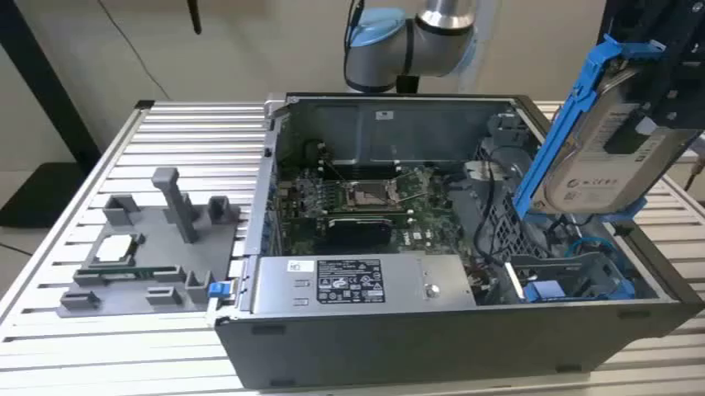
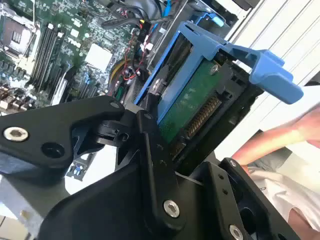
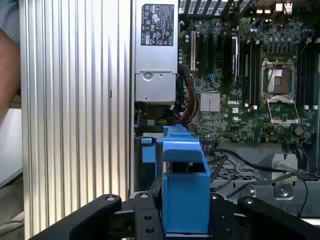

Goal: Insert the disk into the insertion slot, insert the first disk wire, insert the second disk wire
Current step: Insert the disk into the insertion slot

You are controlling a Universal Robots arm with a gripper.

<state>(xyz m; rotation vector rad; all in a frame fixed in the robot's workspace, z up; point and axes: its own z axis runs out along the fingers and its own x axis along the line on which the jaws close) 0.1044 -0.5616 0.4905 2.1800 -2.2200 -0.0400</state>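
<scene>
The black gripper (image 3: 184,218) pinches the flat silver disk (image 1: 600,157) in its bright blue plastic frame, tilted high above the holey grey insertion slot (image 1: 501,221) by the case's (image 1: 463,338) corner.

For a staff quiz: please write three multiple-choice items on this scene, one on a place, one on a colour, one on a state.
1. Where is the disk relative to the computer case? A) lying flat inside it B) held in the air above it C) standing beside it
2. What colour is the disk's carrier frame? A) red B) blue C) yellow
3. How is the claw? A) open and empty B) open around the disk C) shut on the disk
Answers: 1 B, it hangs tilted over the case's end at the exterior view's right; 2 B, its rails are bright blue; 3 C, the first wrist view shows it clamping the carrier.
</scene>
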